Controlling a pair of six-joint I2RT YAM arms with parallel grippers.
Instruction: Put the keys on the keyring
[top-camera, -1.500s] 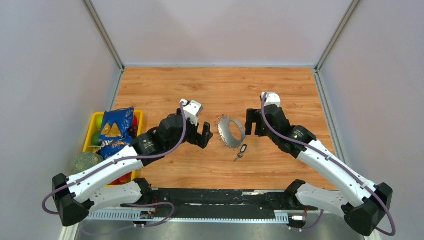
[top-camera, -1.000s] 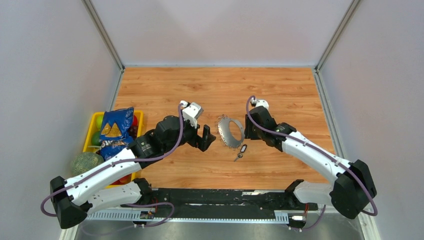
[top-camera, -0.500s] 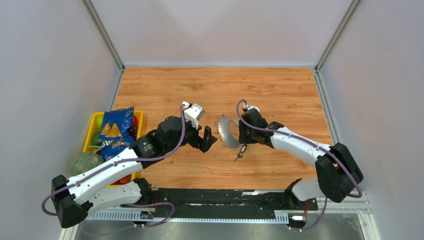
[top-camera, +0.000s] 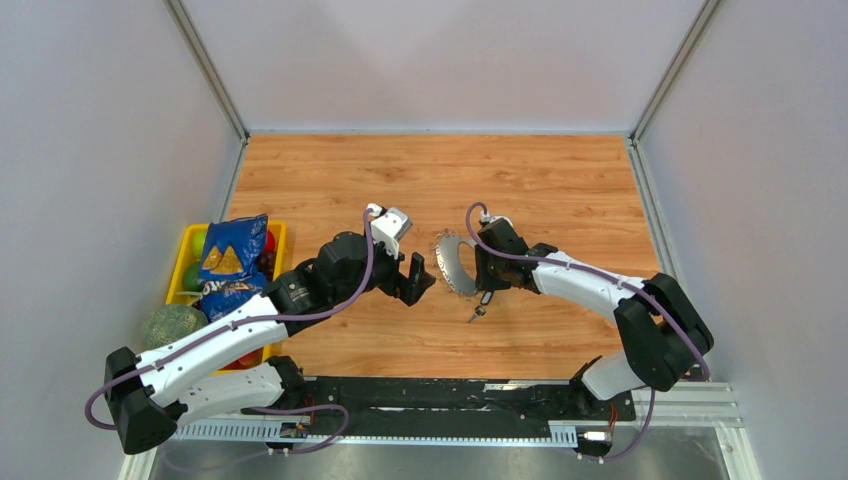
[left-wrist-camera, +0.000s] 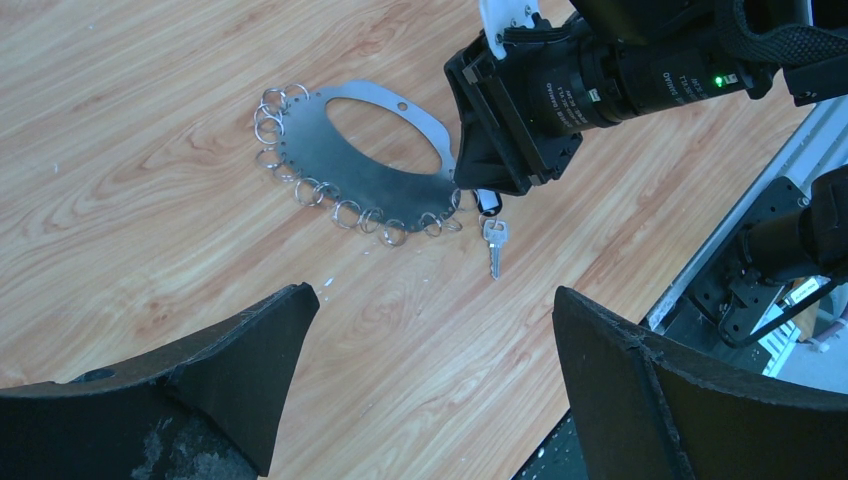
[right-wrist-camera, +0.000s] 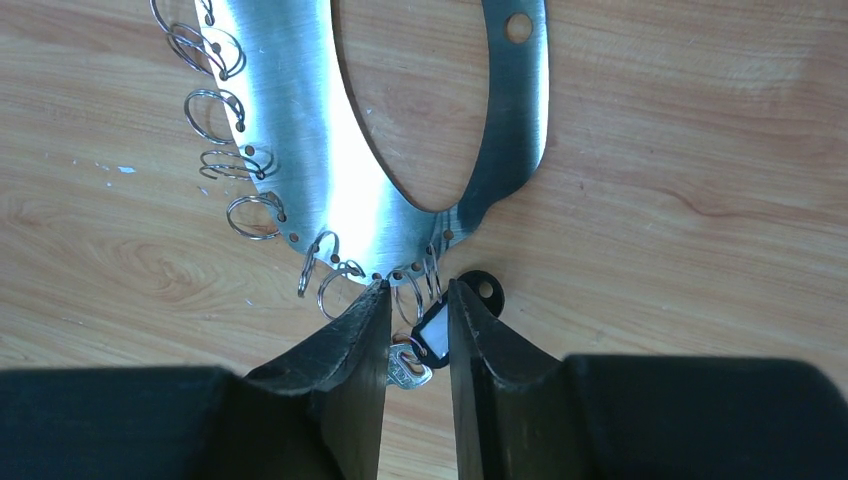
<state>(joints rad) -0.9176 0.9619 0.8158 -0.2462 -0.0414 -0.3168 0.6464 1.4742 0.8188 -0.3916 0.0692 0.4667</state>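
The keyring (top-camera: 455, 262) is a flat grey metal hoop with small wire rings along its rim. It lies flat near the table's middle. My right gripper (top-camera: 484, 288) is closing at its near rim. In the right wrist view the fingers (right-wrist-camera: 415, 290) stand a narrow gap apart at the hoop's (right-wrist-camera: 290, 120) lower edge, with small rings, a black tag (right-wrist-camera: 437, 328) and a silver key (right-wrist-camera: 408, 368) between them. The key (left-wrist-camera: 493, 250) lies below the hoop (left-wrist-camera: 310, 150) in the left wrist view. My left gripper (top-camera: 420, 280) is wide open and empty (left-wrist-camera: 430, 300), just left of the hoop.
A yellow bin (top-camera: 188, 243) at the left table edge holds a blue snack bag (top-camera: 232, 262) and fruit. A green netted ball (top-camera: 170, 325) lies beside it. Grey walls enclose the table. A black rail (top-camera: 450, 395) runs along the near edge.
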